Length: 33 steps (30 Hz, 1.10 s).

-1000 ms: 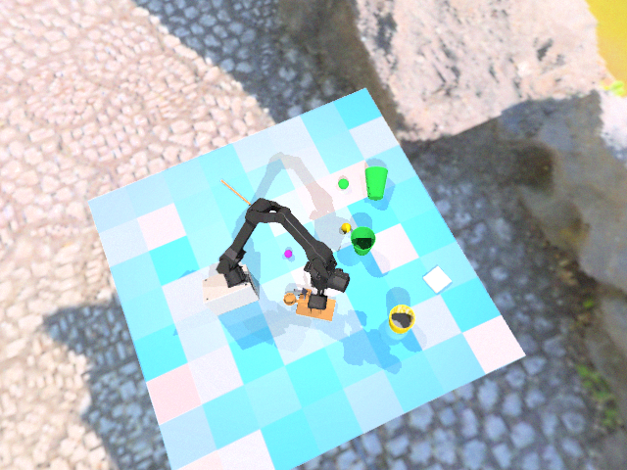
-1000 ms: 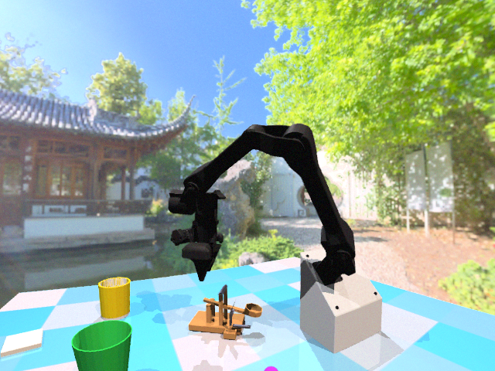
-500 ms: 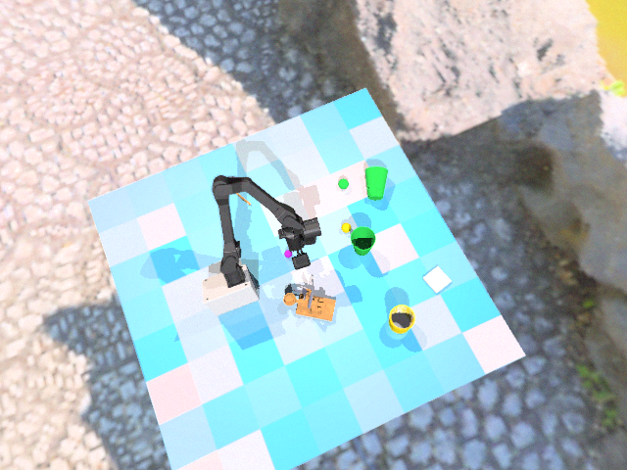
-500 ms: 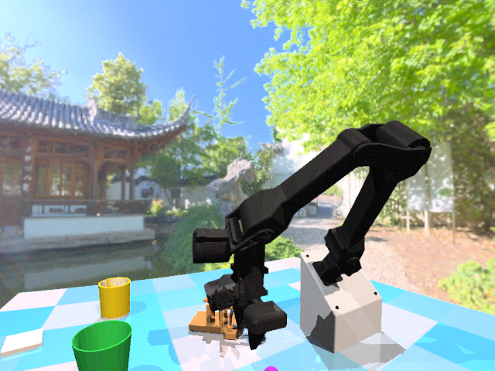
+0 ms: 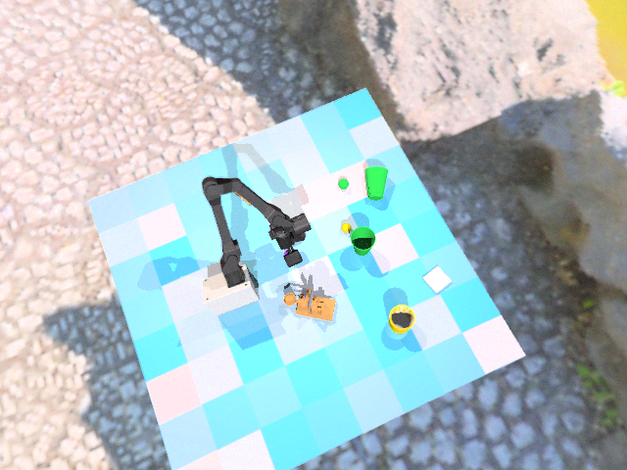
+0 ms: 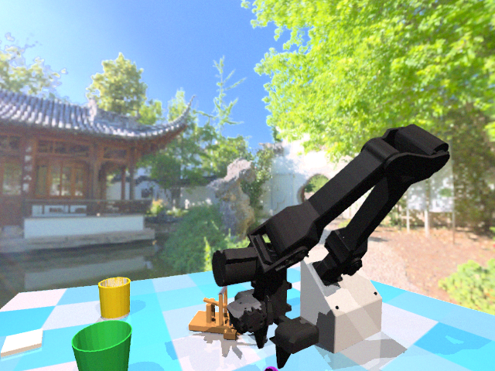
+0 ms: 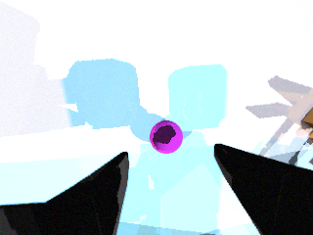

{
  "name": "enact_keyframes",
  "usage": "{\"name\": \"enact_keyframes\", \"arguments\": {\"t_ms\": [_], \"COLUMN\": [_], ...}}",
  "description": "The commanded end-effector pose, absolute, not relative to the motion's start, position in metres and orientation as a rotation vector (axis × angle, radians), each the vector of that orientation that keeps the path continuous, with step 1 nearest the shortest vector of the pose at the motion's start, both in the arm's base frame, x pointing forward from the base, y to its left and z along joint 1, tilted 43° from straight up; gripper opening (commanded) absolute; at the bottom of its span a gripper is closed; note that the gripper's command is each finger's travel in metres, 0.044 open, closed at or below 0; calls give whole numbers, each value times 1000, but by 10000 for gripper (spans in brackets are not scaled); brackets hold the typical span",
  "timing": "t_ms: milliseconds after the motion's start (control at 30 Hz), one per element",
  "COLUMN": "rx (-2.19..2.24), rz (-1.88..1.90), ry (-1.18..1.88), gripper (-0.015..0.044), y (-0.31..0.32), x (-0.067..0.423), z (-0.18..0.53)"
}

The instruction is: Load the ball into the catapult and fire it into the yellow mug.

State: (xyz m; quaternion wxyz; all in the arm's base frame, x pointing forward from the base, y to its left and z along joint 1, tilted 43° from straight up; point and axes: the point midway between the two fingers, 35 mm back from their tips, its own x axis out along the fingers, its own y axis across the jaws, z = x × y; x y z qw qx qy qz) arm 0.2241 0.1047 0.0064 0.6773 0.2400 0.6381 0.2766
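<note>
A small magenta ball (image 7: 165, 136) (image 5: 287, 251) lies on the checked table, just below and ahead of my fingertips; in the exterior view only its top (image 6: 271, 369) shows at the bottom edge. My gripper (image 7: 171, 153) (image 5: 292, 258) (image 6: 271, 355) points down over it, open, with nothing between the fingers. The orange catapult (image 5: 313, 306) (image 6: 209, 317) (image 7: 309, 117) stands a little in front of the gripper, its spoon end toward the robot base. The yellow mug (image 5: 401, 318) (image 6: 114, 297) stands upright farther along the table beyond the catapult.
A green cup (image 5: 376, 182) and a green mug (image 5: 362, 240) (image 6: 102, 345) stand on the far side. A green ball (image 5: 343, 183) and a yellow ball (image 5: 346, 227) lie near them. A white block (image 5: 436, 279) (image 6: 19, 342) lies by the table edge. The robot base (image 5: 227, 291) is close by.
</note>
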Motion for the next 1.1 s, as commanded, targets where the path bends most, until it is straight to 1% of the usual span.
{"name": "enact_keyframes", "arguments": {"t_ms": [0,900,1067], "rx": [546,548,548], "rz": [624,625,625], "ry": [1446,1446,1446], "gripper": [300,300,169], "y": [110,137,137], "x": [221,221,221], "z": [0,-29,-29]}}
